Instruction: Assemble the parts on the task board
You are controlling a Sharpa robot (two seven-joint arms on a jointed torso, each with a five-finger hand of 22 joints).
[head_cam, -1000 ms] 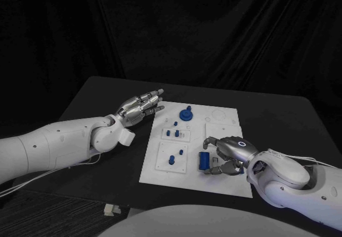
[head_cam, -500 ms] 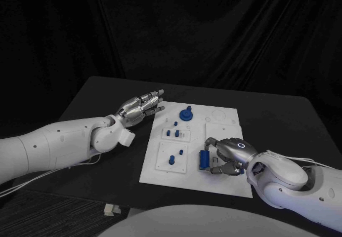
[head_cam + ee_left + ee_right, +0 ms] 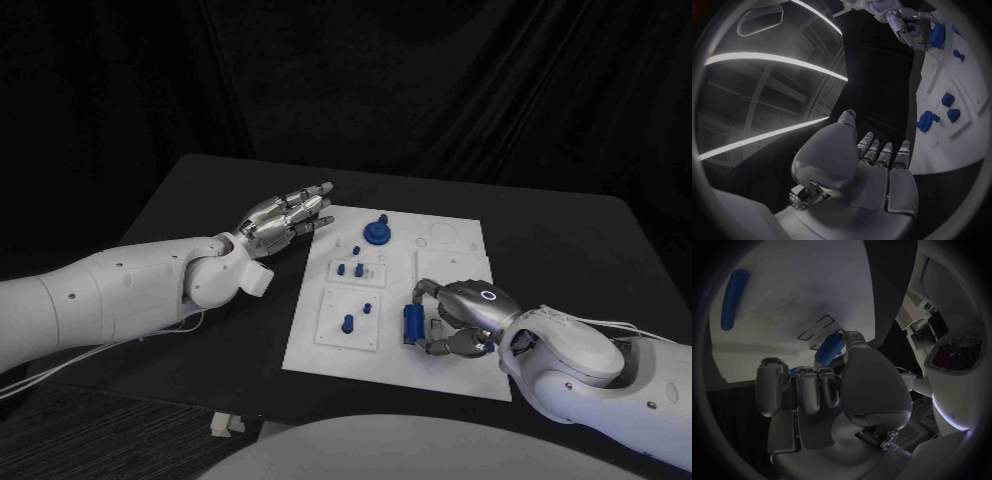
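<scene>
Hovering over the near right part of the white task board (image 3: 447, 375), the right hand (image 3: 459, 318) is curling its fingers around a blue block (image 3: 414, 324). The block is held above the board, its long axis running from the near edge toward the far edge, and the thumb and fingers are closing on it from both sides. In the right wrist view the same block (image 3: 829, 349) is showing as a blue piece slanting between the thumb and the curled fingers (image 3: 811, 390), and a long blue rod (image 3: 733, 299) is lying flat on the board further off, well apart from the hand.

Hovering off the board's far left corner, the left hand (image 3: 286, 213) is holding nothing, its fingers straight and side by side, pointing toward the far right.

Standing elsewhere on the board are a round blue piece with an upright stem (image 3: 376, 233) near the far edge, two small blue pegs (image 3: 348, 269) in the middle, and a blue pin (image 3: 348, 323) in the near left panel.
</scene>
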